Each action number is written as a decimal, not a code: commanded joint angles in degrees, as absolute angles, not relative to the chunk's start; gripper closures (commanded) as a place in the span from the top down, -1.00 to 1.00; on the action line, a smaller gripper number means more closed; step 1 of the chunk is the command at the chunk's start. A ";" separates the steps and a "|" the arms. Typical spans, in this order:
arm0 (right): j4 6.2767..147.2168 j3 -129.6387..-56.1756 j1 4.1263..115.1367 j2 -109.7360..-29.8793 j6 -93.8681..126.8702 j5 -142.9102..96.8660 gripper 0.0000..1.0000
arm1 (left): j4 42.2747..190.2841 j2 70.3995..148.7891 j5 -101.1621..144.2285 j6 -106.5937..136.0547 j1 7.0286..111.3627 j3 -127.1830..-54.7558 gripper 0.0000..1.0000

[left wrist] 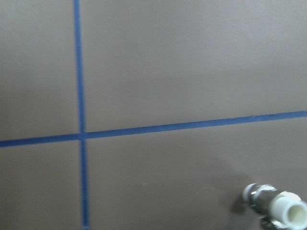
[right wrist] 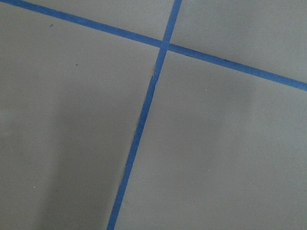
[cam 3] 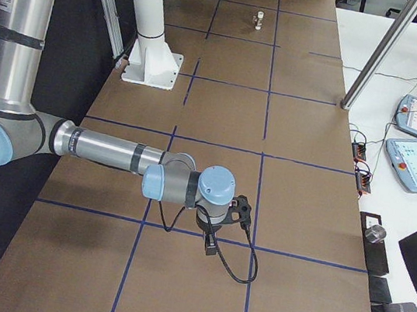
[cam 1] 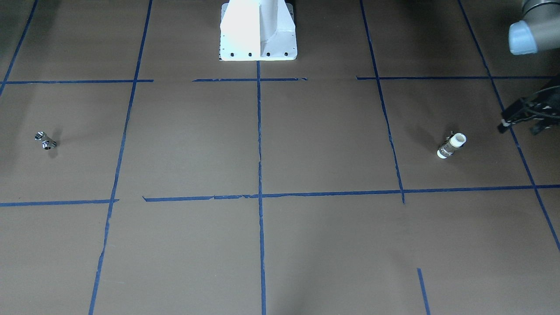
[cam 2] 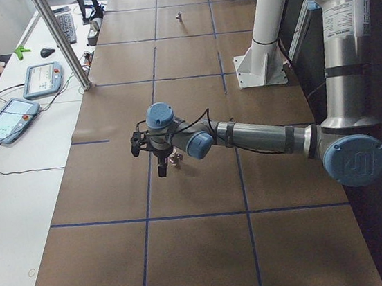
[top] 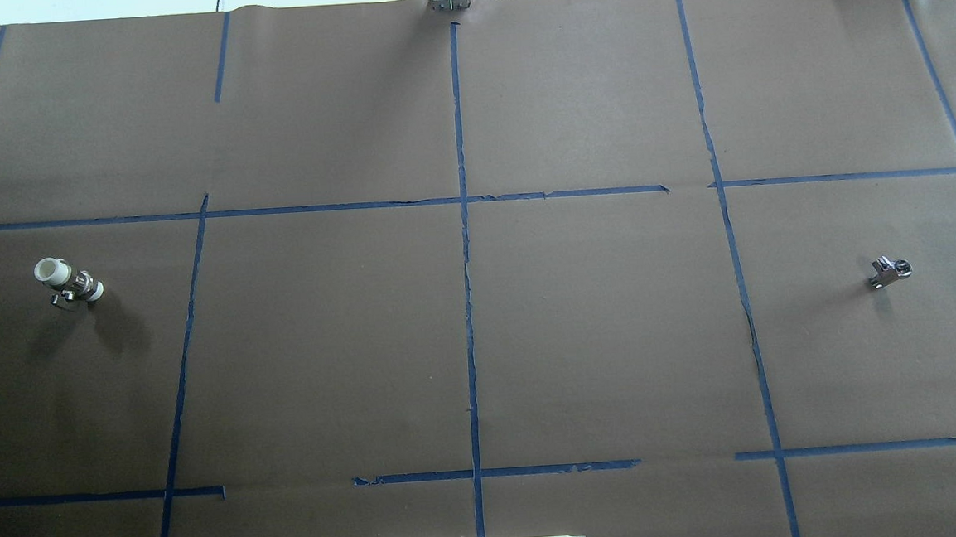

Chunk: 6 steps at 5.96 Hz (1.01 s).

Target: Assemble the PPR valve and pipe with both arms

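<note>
Closest to the left wrist camera lies the valve [left wrist: 276, 211], seen at the lower right corner of that view with one white open end turned toward the lens. No fingers are shown there. In the front-facing view the left arm's fingers [cam 1: 506, 121] appear parted with nothing held between them. They are raised above the tabletop [top: 598, 336], near the valve [cam 1: 451, 145] but apart from it. Of the right arm's fingers [cam 3: 211, 244] the opening cannot be told, as only the side view shows them; nothing is seen in them. The valve is standing upright at the robot's left end. A small chrome fitting [top: 889, 270], judged to be the mating part, rests well apart at the right end. Blue tape lines [top: 468, 302] and the white pedestal [cam 1: 258, 30] lie between. The valve is judged rigid and fairly heavy for its size, and its polished barrel is likely slippery and liable to roll if knocked over. A hold across the chrome body is advised, with the white socket ends left free. The fitting is judged light, hard and easily knocked aside.
</note>
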<state>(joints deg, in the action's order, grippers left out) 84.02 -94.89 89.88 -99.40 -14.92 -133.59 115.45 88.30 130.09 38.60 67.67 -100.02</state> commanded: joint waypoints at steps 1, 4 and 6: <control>84.02 -94.75 89.82 -99.40 -14.94 -133.59 1.00 | 116.98 89.03 125.16 49.19 58.83 -101.95 1.00; 84.02 -94.75 89.65 -99.40 -14.94 -133.59 1.00 | 116.90 90.35 123.49 49.48 56.34 -100.56 1.00; 84.02 -94.66 89.65 -99.40 -14.94 -133.59 1.00 | 116.63 90.44 121.48 49.13 56.34 -100.46 1.00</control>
